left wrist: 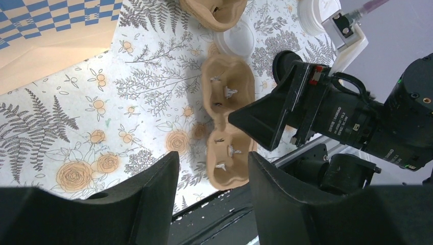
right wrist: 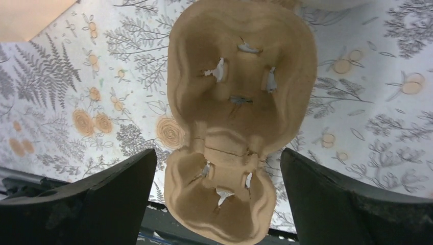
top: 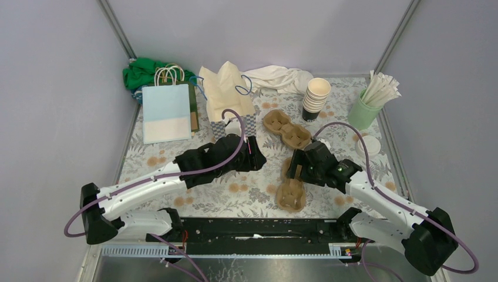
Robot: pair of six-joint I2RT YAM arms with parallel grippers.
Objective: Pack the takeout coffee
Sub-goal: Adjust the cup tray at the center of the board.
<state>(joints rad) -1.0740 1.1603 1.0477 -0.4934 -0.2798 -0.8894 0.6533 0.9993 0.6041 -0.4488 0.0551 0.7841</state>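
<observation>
While my right gripper [right wrist: 217, 171] hangs wide open over a carrier [right wrist: 240, 102] lying 12-to-6, my left gripper [left wrist: 212, 176] stands half-open, empty. Only the top view shows the cups [top: 317, 94]: one stack, upright, mouths up, at the table's [top: 235, 194] 1 o'clock; both wrist views miss it.

Count, bench as seen:
pulp cup carriers [top: 286, 129] — two, two wells each.
paper cups [top: 318, 94]: one stack; number within it unreadable.
white lids [left wrist: 235, 38]: two.
bags [top: 167, 113]: two certain.
tumbler of straws [top: 365, 110]: one.
cloths [top: 141, 71] — two.
</observation>
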